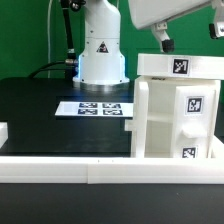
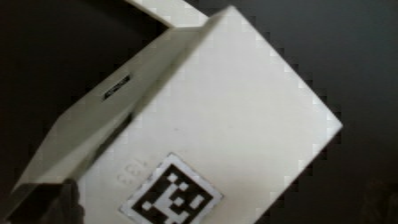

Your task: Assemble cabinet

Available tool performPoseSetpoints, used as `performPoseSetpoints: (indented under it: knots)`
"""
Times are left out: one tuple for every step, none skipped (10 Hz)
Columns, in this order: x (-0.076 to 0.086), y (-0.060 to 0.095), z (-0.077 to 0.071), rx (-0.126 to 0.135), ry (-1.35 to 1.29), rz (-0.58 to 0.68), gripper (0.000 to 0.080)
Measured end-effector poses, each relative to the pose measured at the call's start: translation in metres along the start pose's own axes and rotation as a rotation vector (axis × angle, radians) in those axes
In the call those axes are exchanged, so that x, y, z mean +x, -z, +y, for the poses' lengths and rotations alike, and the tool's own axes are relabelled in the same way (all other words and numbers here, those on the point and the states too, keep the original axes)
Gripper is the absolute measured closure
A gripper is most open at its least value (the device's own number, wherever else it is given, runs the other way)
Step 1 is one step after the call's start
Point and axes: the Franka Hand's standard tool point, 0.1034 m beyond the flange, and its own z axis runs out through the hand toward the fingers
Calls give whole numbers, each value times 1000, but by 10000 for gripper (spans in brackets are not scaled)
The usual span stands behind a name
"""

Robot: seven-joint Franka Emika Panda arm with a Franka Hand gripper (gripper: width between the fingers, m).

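Observation:
The cabinet (image 1: 170, 110) is a large white box with black-and-white tags. It stands upright on the black table at the exterior view's right. My gripper (image 1: 162, 40) hangs just above the cabinet's top panel (image 1: 175, 66), near its far edge, and holds nothing. In the wrist view the tagged top panel (image 2: 205, 110) fills most of the picture, with its tag (image 2: 178, 195) close below the gripper (image 2: 199, 216). One dark finger (image 2: 36, 200) shows far out at the picture's edge, so the jaws stand wide apart. The other finger is lost against the dark table.
The marker board (image 1: 95, 107) lies flat on the table in front of the arm's white base (image 1: 100, 55). A white rail (image 1: 90, 165) runs along the table's front edge, and a white block (image 1: 3, 132) stands at the exterior view's left.

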Motion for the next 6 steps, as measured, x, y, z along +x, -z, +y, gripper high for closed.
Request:
performPoseSetpoints:
  knots:
    - [0, 0, 0, 0, 39, 0, 2]
    - [-1, 0, 1, -12, 138, -5, 2]
    - [-3, 1, 0, -53, 275, -23, 2]
    - [-3, 1, -2, -72, 390, -33, 2]
    - [-5, 0, -2, -95, 494, -48, 2]
    - [-8, -2, -2, -122, 588, -70, 2]
